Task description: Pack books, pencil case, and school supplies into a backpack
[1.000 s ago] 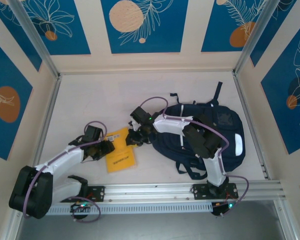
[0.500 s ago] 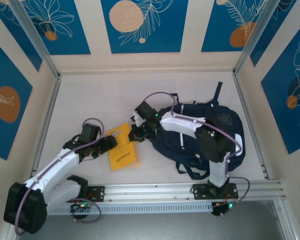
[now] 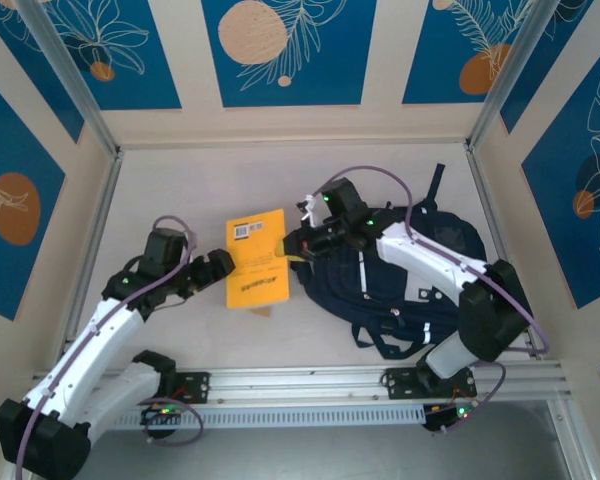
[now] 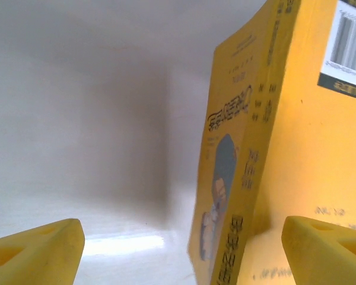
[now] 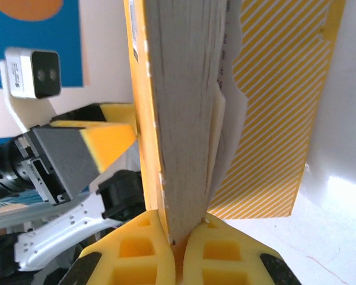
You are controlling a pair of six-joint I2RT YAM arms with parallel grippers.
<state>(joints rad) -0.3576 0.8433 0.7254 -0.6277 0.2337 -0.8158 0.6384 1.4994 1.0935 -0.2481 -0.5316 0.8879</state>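
While the right gripper [image 3: 298, 250] clamps the yellow-orange book [image 3: 257, 262] at its page edge, its long axis toward the far edge, the left gripper [image 3: 220, 268] gapes astride its spine. There is free room leftward, with the backpack [image 3: 430, 270] just right.

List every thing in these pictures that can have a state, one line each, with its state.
yellow-orange book: partly open, pinched at its page edge by the right fingers.
backpack: lying on the table; whether it is open or zipped cannot be told.
left fingers: open, one on either side of the book's spine, not clamped.
right fingers: shut on the book.
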